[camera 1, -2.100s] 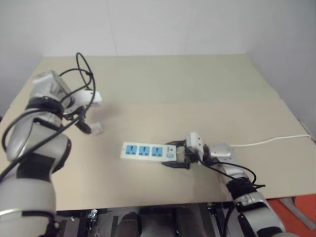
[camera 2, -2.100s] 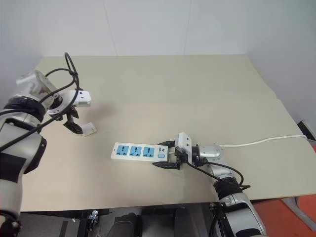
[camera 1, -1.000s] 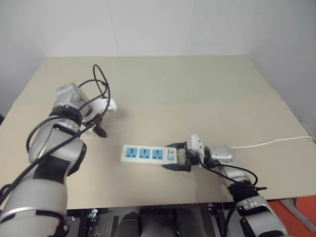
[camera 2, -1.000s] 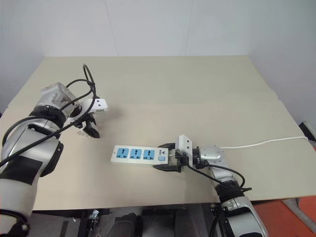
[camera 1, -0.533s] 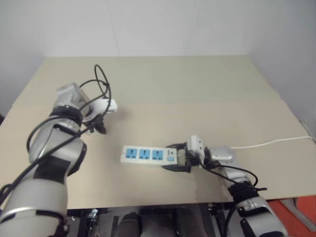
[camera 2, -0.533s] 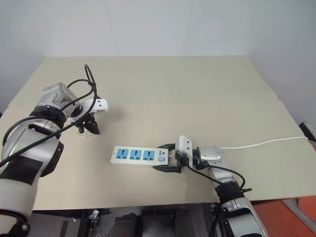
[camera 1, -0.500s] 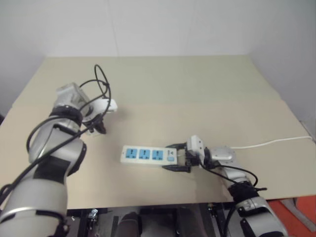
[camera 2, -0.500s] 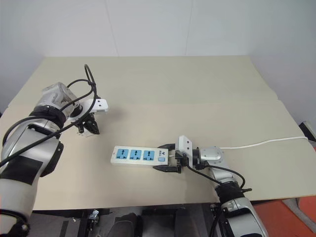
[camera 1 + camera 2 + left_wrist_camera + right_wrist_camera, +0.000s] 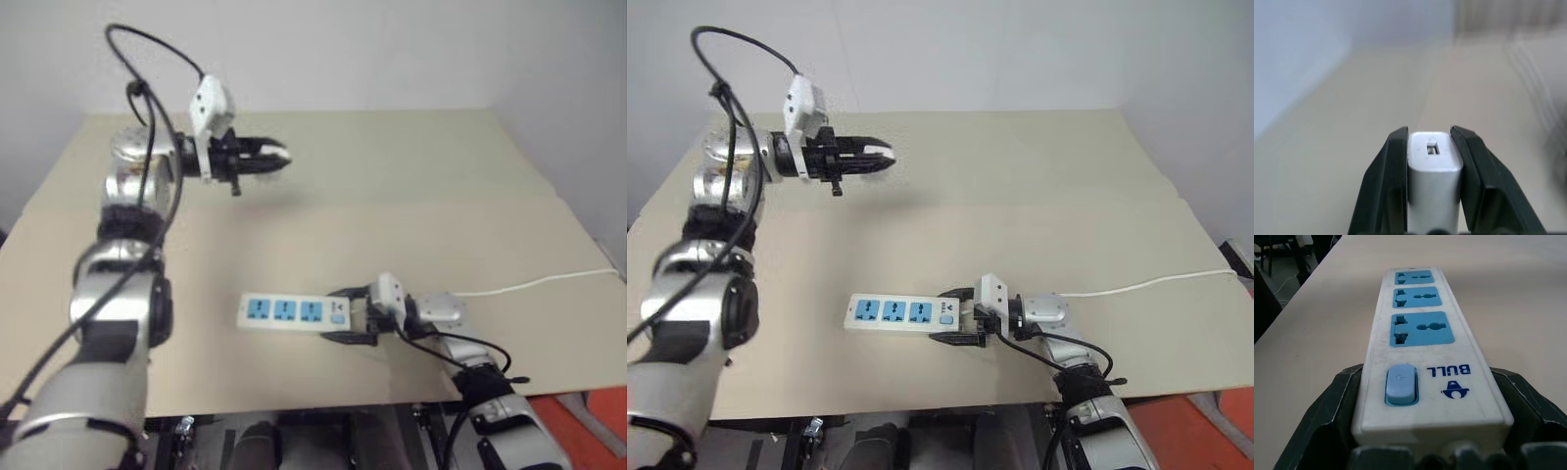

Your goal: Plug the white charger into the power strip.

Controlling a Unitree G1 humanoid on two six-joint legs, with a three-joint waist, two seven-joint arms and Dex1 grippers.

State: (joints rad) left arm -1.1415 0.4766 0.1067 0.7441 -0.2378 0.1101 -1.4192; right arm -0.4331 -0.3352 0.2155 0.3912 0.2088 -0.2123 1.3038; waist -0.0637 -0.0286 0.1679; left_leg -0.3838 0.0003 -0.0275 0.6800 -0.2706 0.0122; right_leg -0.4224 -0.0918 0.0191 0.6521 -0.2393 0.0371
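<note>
L tool raised well above the bench, near its far-left corner, pointing level twd the right side, fingers clamped on the white charger, which sits betw. them w/ its end face showing. Power strip lies flat near the bench's near edge, abt mid-width, long axis along that edge, 3 blue sockets up, all empty. R tool clamped on the strip's switch end, one finger on each long side; thin white cord runs off twd the right edge.
</note>
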